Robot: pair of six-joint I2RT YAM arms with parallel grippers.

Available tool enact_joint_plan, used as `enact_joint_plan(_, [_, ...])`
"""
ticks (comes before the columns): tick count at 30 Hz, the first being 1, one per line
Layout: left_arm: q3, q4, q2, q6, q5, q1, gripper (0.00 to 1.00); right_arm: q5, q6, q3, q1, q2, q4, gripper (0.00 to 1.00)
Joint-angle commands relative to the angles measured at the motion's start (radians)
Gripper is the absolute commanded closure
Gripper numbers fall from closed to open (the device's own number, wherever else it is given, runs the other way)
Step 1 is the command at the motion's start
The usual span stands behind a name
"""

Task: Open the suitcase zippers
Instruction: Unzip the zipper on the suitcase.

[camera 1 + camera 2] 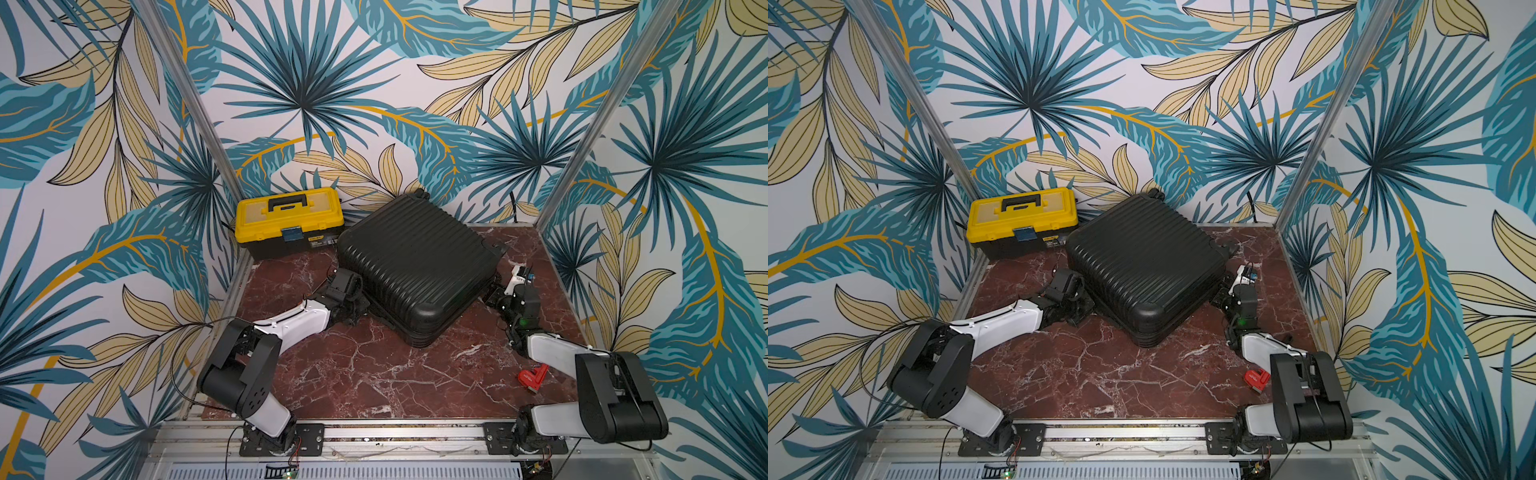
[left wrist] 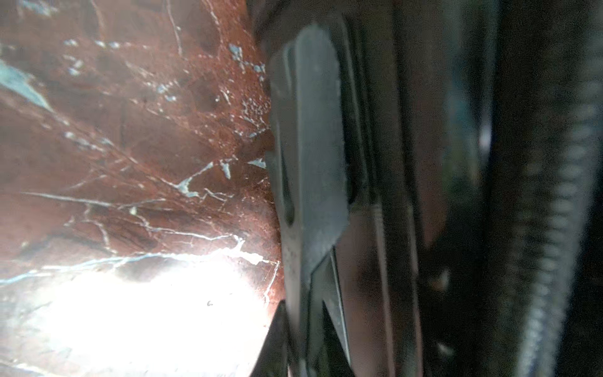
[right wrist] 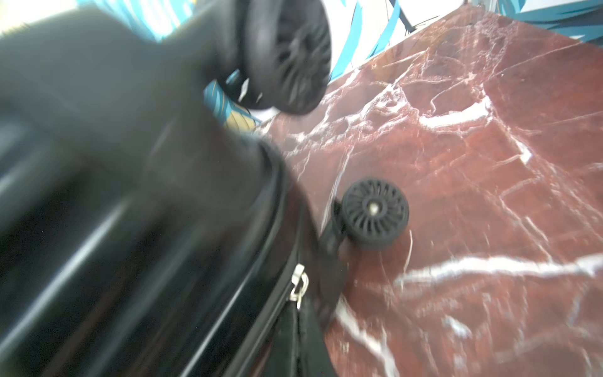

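Where the left tool (image 1: 360, 306) pushes in at the lower-left side of the suitcase (image 1: 415, 266), its tips hide under the shell in both top views. Up close in the left wrist view, one dark finger (image 2: 310, 147) lies flat beside the zipper track (image 2: 551, 228), and the tips look nearly together, but I cannot tell if they pinch anything. The right tool (image 1: 492, 296) sits low at the right side of the suitcase; its tips are together, and what they touch is hidden. In the right wrist view a small silver zipper pull (image 3: 298, 285) hangs on the seam, near a black wheel (image 3: 375, 213) that rests on the worktop (image 3: 473, 163). A second wheel (image 3: 290, 62) sticks up in the upper middle of that frame. The suitcase lies flat and shut in the middle of the red marble worktop. A yellow toolbox (image 1: 289, 222) stands just beside it, at the back left. A small red tool (image 1: 534, 377) lies at the lower right, near the right arm.
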Motion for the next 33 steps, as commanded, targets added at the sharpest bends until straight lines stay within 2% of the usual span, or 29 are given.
enact_joint_plan(1, [-0.02, -0.166, 0.014, 0.105, -0.081, 0.028, 1.0, -0.002, 0.051, 0.074, -0.056, 0.07, 0.086, 1.0])
enact_joint_plan(5, [-0.009, -0.174, 0.018, 0.132, -0.085, 0.025, 1.0, -0.045, 0.067, 0.151, -0.098, 0.163, 0.103, 1.0])
enact_joint_plan(9, [-0.007, -0.18, 0.033, 0.145, -0.093, 0.025, 1.0, -0.152, 0.102, 0.217, -0.141, 0.257, 0.148, 1.0])
enact_joint_plan(13, [-0.004, -0.18, 0.048, 0.148, -0.097, 0.024, 1.0, -0.3, 0.161, 0.26, -0.182, 0.34, 0.265, 0.95])
enact_joint_plan(18, [0.005, -0.18, 0.059, 0.161, -0.097, 0.024, 1.0, -0.379, 0.216, 0.273, -0.208, 0.411, 0.362, 0.79])
enact_joint_plan(22, [0.005, -0.183, 0.063, 0.165, -0.098, 0.025, 1.0, -0.352, 0.238, 0.238, -0.224, 0.419, 0.407, 0.81])
enact_joint_plan(27, [0.012, -0.19, 0.067, 0.169, -0.093, 0.025, 1.0, -0.371, 0.236, 0.24, -0.225, 0.399, 0.344, 0.94])
enact_joint_plan(33, [0.024, -0.232, 0.049, 0.201, -0.086, 0.023, 1.0, -0.306, 0.197, 0.119, -0.225, 0.215, 0.221, 0.85])
